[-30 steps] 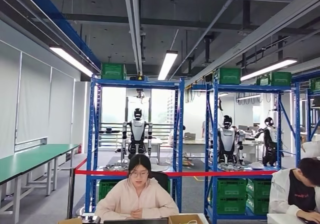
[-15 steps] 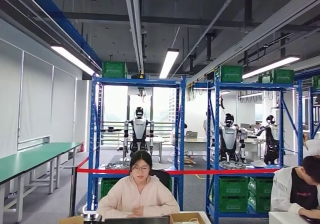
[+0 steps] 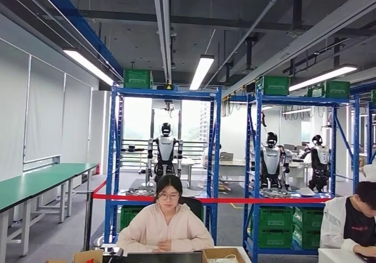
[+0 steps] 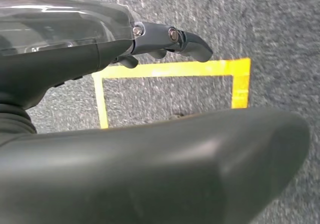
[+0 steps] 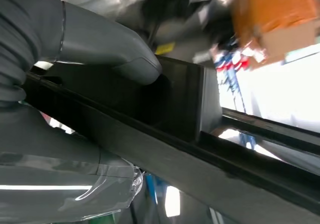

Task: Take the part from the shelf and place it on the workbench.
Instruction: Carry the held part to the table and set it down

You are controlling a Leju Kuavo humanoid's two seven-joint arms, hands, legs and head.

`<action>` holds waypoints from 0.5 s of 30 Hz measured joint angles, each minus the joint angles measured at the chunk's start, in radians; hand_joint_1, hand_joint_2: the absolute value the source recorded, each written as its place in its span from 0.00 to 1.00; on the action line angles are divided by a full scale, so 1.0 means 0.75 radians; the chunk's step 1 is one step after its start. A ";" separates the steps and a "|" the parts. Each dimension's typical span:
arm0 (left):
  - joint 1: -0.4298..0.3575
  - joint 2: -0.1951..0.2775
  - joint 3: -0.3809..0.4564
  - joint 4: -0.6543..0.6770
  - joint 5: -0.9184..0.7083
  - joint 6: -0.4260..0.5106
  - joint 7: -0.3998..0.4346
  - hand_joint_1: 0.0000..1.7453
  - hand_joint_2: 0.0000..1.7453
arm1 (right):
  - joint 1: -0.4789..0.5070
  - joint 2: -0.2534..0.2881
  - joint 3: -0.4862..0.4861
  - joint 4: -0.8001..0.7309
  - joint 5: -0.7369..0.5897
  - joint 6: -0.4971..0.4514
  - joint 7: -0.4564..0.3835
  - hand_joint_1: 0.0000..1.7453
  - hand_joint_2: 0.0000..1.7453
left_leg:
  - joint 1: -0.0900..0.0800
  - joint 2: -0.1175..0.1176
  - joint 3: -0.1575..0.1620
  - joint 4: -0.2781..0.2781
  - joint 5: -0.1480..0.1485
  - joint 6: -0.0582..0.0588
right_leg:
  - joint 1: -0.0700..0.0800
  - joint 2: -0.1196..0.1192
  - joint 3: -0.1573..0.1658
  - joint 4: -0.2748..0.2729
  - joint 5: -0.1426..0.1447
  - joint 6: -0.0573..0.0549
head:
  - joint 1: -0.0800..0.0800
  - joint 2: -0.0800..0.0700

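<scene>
Blue racks (image 3: 212, 151), green benches (image 3: 40, 184), ceiling strip lights (image 3: 201, 71).

The blue shelf racks (image 3: 212, 151) look like painted metal, smooth with a slight sheen. Green crates (image 3: 275, 86) on top and low down read as matt moulded plastic. At the left edge of the head view, the long workbench (image 3: 31, 184) has a flat, matt green top on pale legs. The floor (image 4: 283, 29) under the left hand (image 4: 113, 149) is rough grey carpet with glossy yellow tape (image 4: 170, 69); the hand's thumb is smooth, dull grey plastic.
</scene>
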 joint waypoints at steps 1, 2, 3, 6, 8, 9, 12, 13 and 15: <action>0.002 0.001 -0.004 0.000 -0.003 0.001 0.001 0.00 1.00 | 0.000 0.005 -0.009 -0.008 0.094 -0.005 0.032 1.00 1.00 | -0.001 0.000 0.001 -0.001 0.001 0.007 | -0.002 0.000 0.000 0.003 -0.005 0.005 | 0.000 0.000; 0.003 0.002 -0.007 0.000 -0.006 0.001 0.000 0.00 1.00 | -0.004 0.009 -0.017 -0.016 0.175 -0.005 0.062 1.00 1.00 | -0.001 -0.001 0.002 -0.003 0.002 0.015 | -0.005 -0.001 -0.005 0.020 -0.020 0.010 | 0.000 0.000; 0.002 0.003 -0.011 0.000 -0.009 0.001 -0.001 0.00 1.00 | -0.010 0.013 -0.023 -0.022 0.243 -0.002 0.088 1.00 1.00 | -0.001 -0.001 0.004 -0.004 0.002 0.022 | -0.006 -0.001 -0.022 0.060 -0.046 0.014 | 0.000 0.000; -0.002 0.005 -0.023 0.000 -0.017 0.001 -0.008 0.00 1.00 | -0.034 0.023 -0.025 -0.014 0.352 0.016 0.152 1.00 1.00 | -0.007 -0.001 0.007 -0.005 -0.001 0.033 | -0.007 -0.001 -0.127 0.283 -0.145 0.016 | 0.000 0.000; -0.004 0.005 -0.028 0.000 -0.022 -0.003 -0.016 0.00 1.00 | -0.059 0.026 0.000 0.027 0.373 0.022 0.219 1.00 1.00 | -0.015 -0.002 0.009 -0.005 -0.002 0.037 | -0.004 0.000 -0.160 0.339 -0.140 0.007 | 0.000 0.000; -0.005 0.005 -0.030 0.000 -0.024 -0.005 -0.019 0.00 1.00 | -0.078 0.027 0.023 0.057 0.376 0.024 0.263 1.00 1.00 | -0.018 -0.003 0.011 -0.005 -0.003 0.038 | 0.000 0.001 -0.144 0.298 -0.106 0.000 | 0.000 0.000; -0.010 0.004 -0.039 0.000 -0.027 -0.013 -0.030 0.00 1.00 | -0.155 0.040 0.112 0.173 0.378 0.041 0.381 1.00 1.00 | -0.021 -0.005 0.016 -0.008 -0.004 0.038 | 0.022 0.004 -0.039 0.066 0.010 -0.034 | 0.000 0.000; -0.012 0.004 -0.044 0.000 -0.028 -0.016 -0.032 0.00 1.00 | -0.181 0.050 0.138 0.226 0.379 0.050 0.401 1.00 1.00 | -0.019 -0.005 0.014 -0.010 -0.003 0.036 | 0.029 0.004 -0.020 0.022 0.023 -0.043 | 0.000 0.001; -0.016 0.003 -0.051 0.001 -0.034 -0.022 -0.034 0.00 1.00 | -0.222 0.071 0.177 0.350 0.381 0.065 0.418 1.00 1.00 | -0.015 -0.005 0.013 -0.016 0.002 0.027 | 0.036 0.005 -0.011 -0.004 0.023 -0.050 | 0.000 0.001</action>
